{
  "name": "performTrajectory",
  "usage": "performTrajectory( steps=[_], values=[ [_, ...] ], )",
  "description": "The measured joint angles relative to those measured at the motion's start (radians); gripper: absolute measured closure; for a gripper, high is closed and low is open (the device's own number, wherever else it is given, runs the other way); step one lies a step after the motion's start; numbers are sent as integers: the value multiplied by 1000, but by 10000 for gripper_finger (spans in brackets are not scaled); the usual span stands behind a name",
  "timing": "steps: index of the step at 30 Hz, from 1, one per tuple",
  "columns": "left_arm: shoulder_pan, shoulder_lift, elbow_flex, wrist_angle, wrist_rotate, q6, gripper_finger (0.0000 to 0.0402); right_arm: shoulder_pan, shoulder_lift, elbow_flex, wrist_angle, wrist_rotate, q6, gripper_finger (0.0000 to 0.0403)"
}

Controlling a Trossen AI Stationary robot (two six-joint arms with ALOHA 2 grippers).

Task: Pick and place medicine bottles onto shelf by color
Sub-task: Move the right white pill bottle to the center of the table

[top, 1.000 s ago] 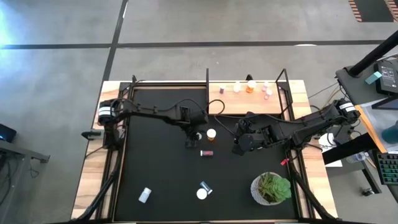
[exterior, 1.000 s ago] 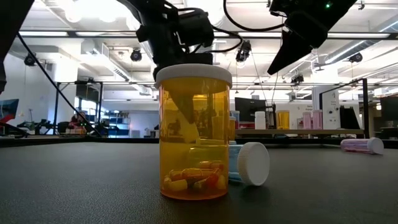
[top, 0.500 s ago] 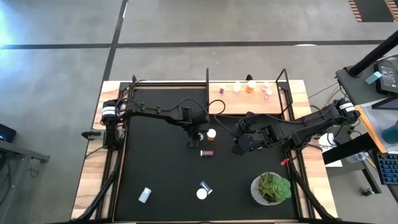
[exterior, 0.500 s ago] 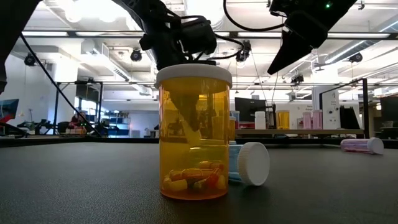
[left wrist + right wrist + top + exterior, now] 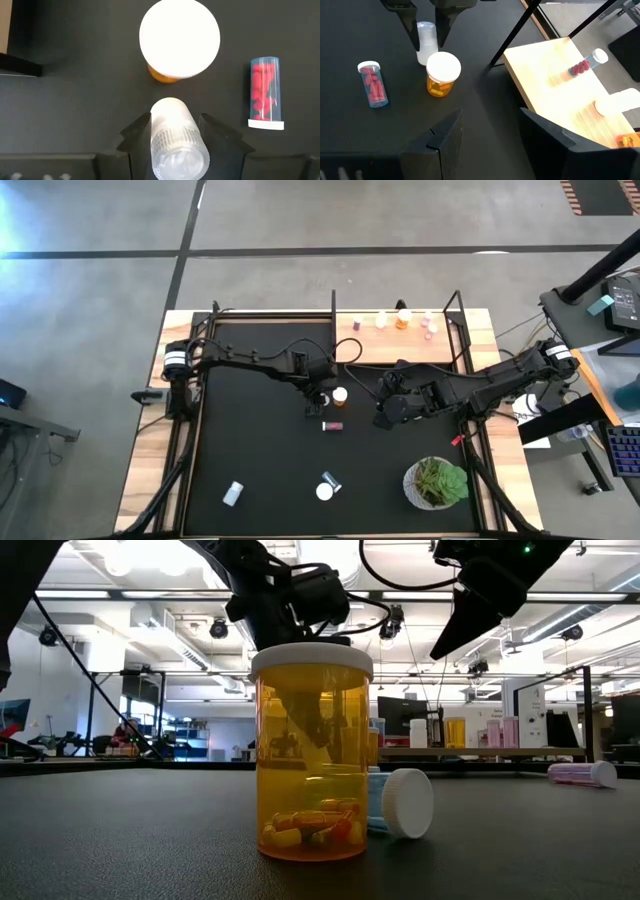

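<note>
**Clear bottle between the left fingers, beside the orange one**

Orange plastic fills the low view: an upright orange bottle (image 5: 311, 752) with a white cap stands nearest that camera, a lying bottle with a white cap (image 5: 400, 803) just behind it. On the high view these are the two at the mat's near edge, around six o'clock from the centre (image 5: 327, 486), with a white bottle (image 5: 233, 493) off at seven o'clock.

Further in, near the mat's middle, the left gripper (image 5: 172, 145) has its fingers either side of a clear bottle (image 5: 176, 135) standing on the black mat (image 5: 260, 450). The jaws look to be bracketing it, yet whether they press it or stand slightly off I cannot tell. Just beyond it stands a second orange bottle (image 5: 179, 37), and at six o'clock from that lies a red-filled bottle (image 5: 265, 92).

The right gripper (image 5: 490, 135) hovers at three o'clock of this cluster, fingers apart and holding nothing.

Farthest off, at twelve to one o'clock, the shelf (image 5: 405, 340) carries a few bottles (image 5: 402, 319) already.

The step in hand looks like the pick of the clear bottle. Next it likely calls for a firm closing without nudging the orange neighbour, then a lift and a carry to the clear group on the shelf.
</note>
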Motion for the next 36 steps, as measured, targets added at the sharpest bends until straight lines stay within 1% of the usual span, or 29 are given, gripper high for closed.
performTrajectory(
  steps=[8,24,36],
  values=[
    [0,-6,6,-81,-13,-2,252,0,0,0,0,0,0,220],
    [0,-9,-1,-79,-14,-102,251,0,0,0,0,0,0,220],
    [2,-9,-3,-71,-14,-109,251,0,0,0,0,0,0,220]
  ],
)
